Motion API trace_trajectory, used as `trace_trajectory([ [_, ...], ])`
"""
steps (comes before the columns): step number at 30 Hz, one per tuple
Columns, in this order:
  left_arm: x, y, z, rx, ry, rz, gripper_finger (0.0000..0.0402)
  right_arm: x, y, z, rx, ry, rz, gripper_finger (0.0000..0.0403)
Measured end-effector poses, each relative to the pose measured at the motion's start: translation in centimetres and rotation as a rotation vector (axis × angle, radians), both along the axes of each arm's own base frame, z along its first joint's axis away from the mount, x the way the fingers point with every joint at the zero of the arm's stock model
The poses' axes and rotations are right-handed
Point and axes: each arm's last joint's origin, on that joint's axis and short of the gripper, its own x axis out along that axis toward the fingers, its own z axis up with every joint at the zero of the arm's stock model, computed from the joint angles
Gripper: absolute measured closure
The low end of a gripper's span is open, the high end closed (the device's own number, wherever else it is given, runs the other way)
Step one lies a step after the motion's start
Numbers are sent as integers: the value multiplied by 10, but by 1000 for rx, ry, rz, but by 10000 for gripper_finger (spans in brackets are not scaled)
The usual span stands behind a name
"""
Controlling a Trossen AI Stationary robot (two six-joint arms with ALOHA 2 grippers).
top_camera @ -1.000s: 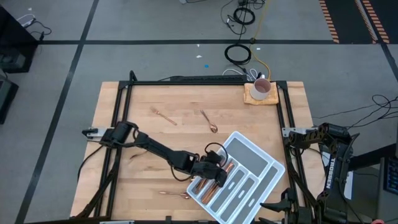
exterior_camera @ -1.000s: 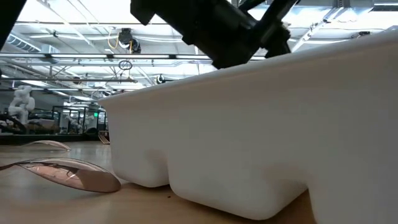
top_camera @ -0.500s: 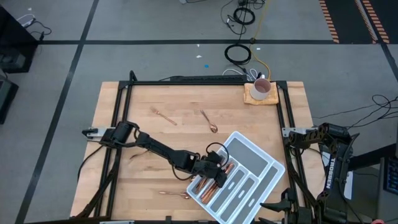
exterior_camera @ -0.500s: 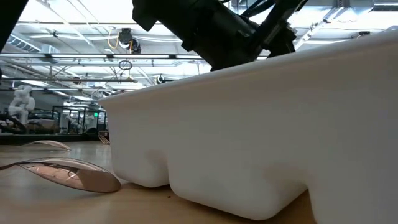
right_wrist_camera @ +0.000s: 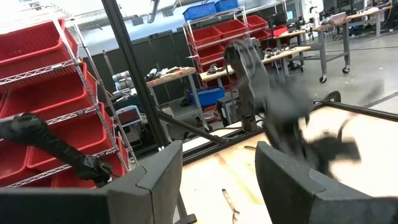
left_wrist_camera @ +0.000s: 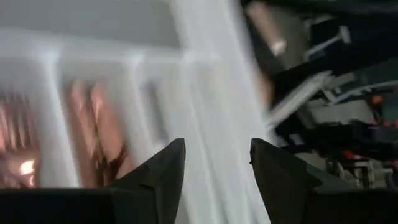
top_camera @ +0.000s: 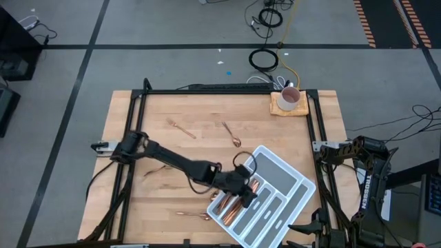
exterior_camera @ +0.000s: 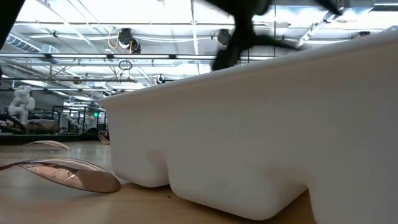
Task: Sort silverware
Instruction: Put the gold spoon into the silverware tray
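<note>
The white divided tray sits slantwise near the table's near-right corner; in the low view its wall fills the picture. Several copper pieces of silverware lie in its left compartments, blurred in the left wrist view. Loose copper pieces lie flat on the table; one spoon shows beside the tray. My left gripper hovers over the tray's compartments, open, nothing between its fingers. My right gripper waits open at the table's right edge.
A white mug stands on a wooden mat at the far-right corner. A black frame runs along the table's far edge and sides. Bare wood lies between the loose pieces and the tray.
My left gripper has moved a little toward the table's right over the tray and risen, as the low view shows its dark bulk leaving upward. The wrist picture is smeared by this motion. The tray and the loose pieces have stayed put.
</note>
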Motion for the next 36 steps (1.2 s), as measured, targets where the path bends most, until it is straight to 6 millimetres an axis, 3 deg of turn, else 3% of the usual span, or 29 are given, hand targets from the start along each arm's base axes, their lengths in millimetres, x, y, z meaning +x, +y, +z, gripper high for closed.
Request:
trace_trajectory([
  [5,-27,27,64,352,113,105,213,0,0,0,1,0,0,215],
  [7,-43,40,74,516,209,153,213,1,-1,0,6,-2,-4,215],
  [9,-55,54,78,565,308,157,213,2,-1,0,14,-4,-7,215],
  [14,-68,76,43,488,540,139,212,11,-5,0,41,-13,-32,215],
  [20,-75,77,8,498,571,83,212,24,-11,0,61,-21,-70,215],
  [26,-72,72,-6,394,513,33,212,39,-18,0,79,-30,-115,215],
  [36,-69,57,-24,396,519,-10,212,54,-26,0,102,-40,-157,215],
])
